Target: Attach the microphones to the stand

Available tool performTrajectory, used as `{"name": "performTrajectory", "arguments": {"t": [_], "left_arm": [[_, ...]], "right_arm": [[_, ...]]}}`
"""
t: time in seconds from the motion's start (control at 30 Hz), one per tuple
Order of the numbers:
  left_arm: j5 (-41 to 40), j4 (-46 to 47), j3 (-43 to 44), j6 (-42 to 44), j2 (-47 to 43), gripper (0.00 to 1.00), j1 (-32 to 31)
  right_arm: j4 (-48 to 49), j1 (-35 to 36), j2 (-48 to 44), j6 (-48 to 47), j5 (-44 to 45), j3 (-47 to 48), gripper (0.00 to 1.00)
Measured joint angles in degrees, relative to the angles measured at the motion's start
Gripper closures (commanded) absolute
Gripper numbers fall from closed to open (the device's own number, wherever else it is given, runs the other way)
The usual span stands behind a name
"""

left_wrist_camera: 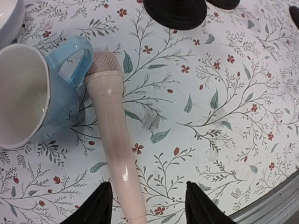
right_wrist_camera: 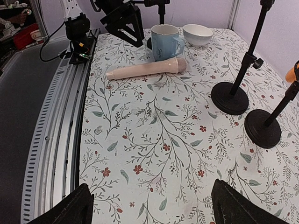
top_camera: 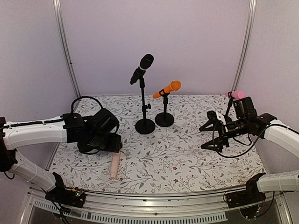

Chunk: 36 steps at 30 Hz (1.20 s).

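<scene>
Bench: covered in a floral cloth, it carried everything in reach.
Stands: the tall stand and the short stand stood side by side at the back middle, well apart from both of my grippers.
Right gripper: it hung wide open over bare cloth with nothing in it.
Left gripper: it was partly open and empty, its fingers apart and clear of everything.
Blue-and-white mug: it stood upright at the left, with a white bowl just beyond it.
Mounted microphones: the black microphone sat atop the tall stand and the orange microphone on the short one. The pink microphone showed behind my right arm, its support mostly hidden.
Beige-pink microphone: it lay flat on the cloth at the left, its mesh head against or just beside the mug's handle.
Handling: I judged it light, stiff and glossy, so it might slip in a loose pinch or roll off sideways.
Where to hold: mid-barrel seemed best to me, clear of the mesh head and leaving the tail free for a clip.
Relative to my left gripper: its tail end lay between my fingers, nearer the left one, touching neither.
</scene>
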Motion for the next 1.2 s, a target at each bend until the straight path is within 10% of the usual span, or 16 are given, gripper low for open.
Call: {"name": "performTrajectory", "arguments": {"t": [1.2], "left_arm": [[11.78, 4.92, -6.64, -0.94, 14.16, 0.55, -0.20]], "right_arm": [[0.04, 0.48, 1.05, 0.00, 0.72, 0.00, 0.12]]}}
